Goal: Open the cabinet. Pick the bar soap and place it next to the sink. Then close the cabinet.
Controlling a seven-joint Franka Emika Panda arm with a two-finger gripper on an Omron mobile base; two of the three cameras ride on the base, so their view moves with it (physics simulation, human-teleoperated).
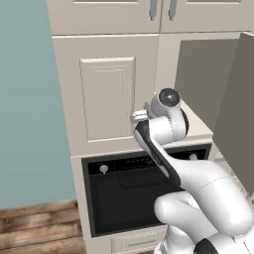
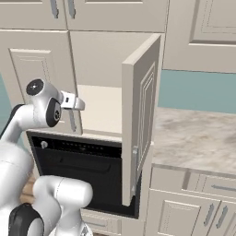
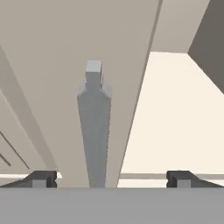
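The cabinet has its left door [image 1: 106, 94] shut and its right door [image 2: 140, 120] swung wide open, so the plain cream interior [image 2: 99, 110] is bare to see. My gripper [image 3: 111, 178] is open at the left door's inner edge [image 1: 139, 117] [image 2: 82, 105]. In the hand view the grey bar handle [image 3: 94, 131] runs up between my two fingertips [image 3: 43, 178], closer to the left one and touching neither. The bar soap and the sink are out of view.
A black oven [image 1: 129, 198] sits right below the cabinet. Shorter cream cabinets [image 1: 161, 10] hang above. A marble counter [image 2: 193, 133] stretches off to the right, past the open door. The wood floor [image 1: 34, 223] and a teal wall lie to the left.
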